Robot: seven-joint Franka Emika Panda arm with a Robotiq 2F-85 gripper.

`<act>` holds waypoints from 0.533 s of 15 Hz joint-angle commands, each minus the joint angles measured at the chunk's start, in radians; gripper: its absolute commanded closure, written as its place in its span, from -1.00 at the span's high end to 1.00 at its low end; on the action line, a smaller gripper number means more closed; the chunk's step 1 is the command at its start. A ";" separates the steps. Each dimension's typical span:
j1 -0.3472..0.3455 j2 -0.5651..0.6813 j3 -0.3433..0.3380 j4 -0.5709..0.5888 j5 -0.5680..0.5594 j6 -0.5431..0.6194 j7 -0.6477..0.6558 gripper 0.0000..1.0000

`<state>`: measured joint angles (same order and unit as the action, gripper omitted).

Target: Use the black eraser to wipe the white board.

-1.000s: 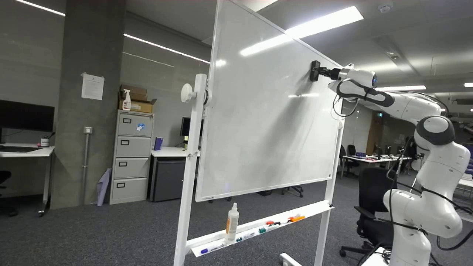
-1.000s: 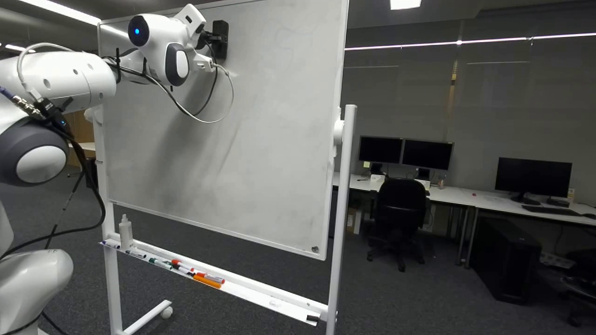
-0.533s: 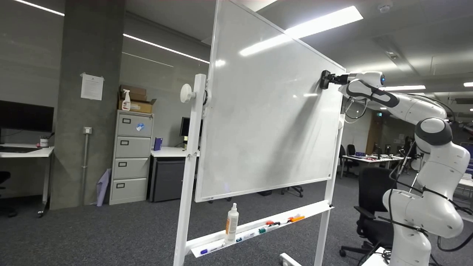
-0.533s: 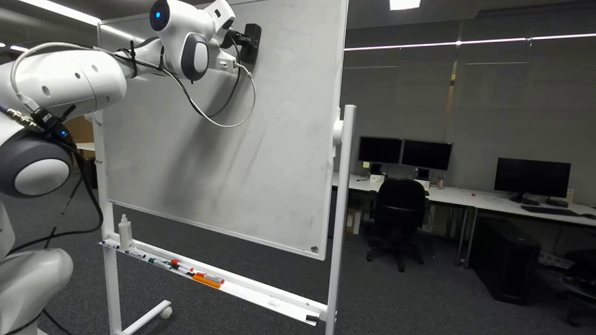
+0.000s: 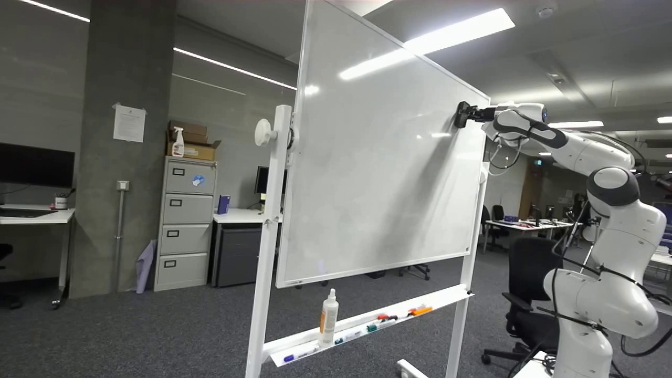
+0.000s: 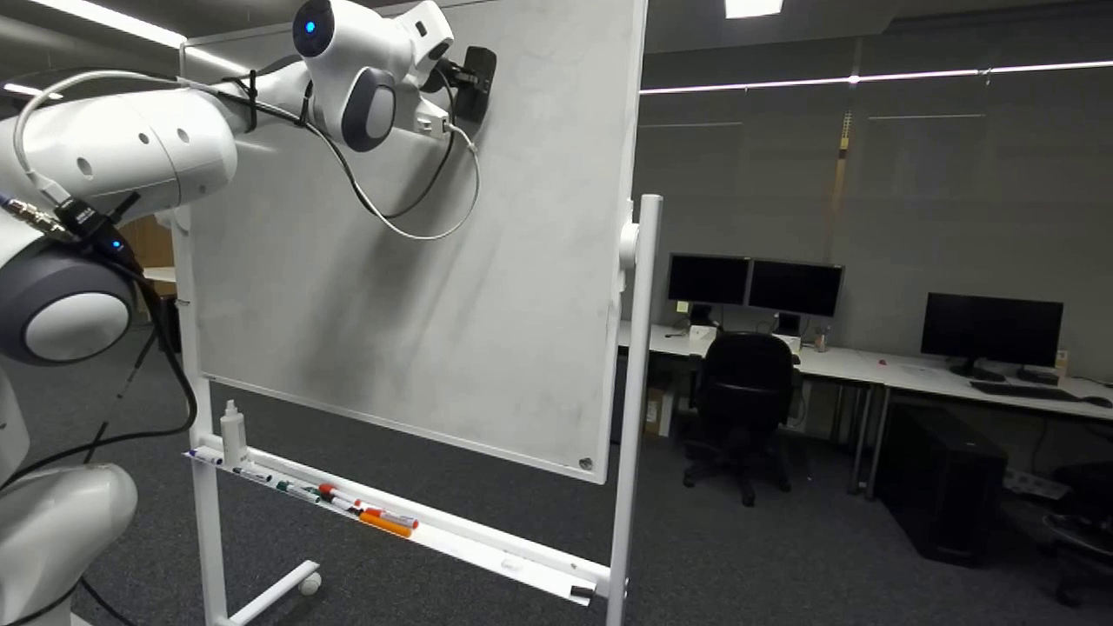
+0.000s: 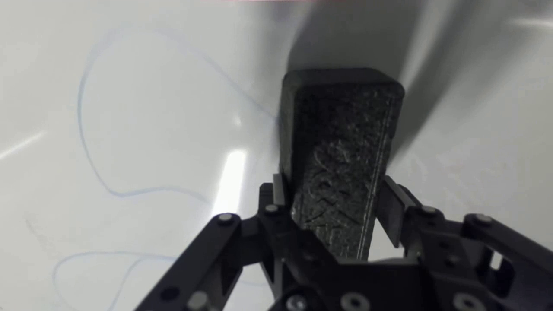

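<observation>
Office carpet, dark grey; one white board on a white rolling stand.
Against the board's upper part: one black eraser, clamped in the gripper, faint blue lines beside it. On the stand tray: one white bottle, upright; assorted markers, lying. Background: four-drawer filing cabinet.

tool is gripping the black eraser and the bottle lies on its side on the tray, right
The bottle is not on its side: both exterior views show it upright on the tray under the board. The tool is gripping the black eraser.
</observation>
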<state>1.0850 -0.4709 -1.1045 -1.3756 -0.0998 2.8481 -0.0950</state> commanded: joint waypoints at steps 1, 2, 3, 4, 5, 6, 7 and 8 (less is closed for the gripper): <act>-0.054 0.021 0.115 -0.058 0.081 -0.011 -0.092 -0.40; -0.070 0.008 0.162 -0.083 0.087 -0.018 -0.114 -0.40; -0.095 -0.008 0.225 -0.121 0.091 -0.022 -0.135 -0.40; -0.121 -0.018 0.280 -0.160 0.095 -0.017 -0.152 -0.40; -0.154 -0.030 0.344 -0.213 0.097 0.003 -0.163 -0.40; -0.172 -0.042 0.393 -0.260 0.105 0.024 -0.179 -0.40; -0.198 -0.048 0.442 -0.315 0.112 0.070 -0.192 -0.40; -0.217 -0.052 0.483 -0.362 0.126 0.108 -0.202 -0.40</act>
<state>0.9359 -0.4873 -0.7429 -1.5780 -0.0252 2.8625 -0.2195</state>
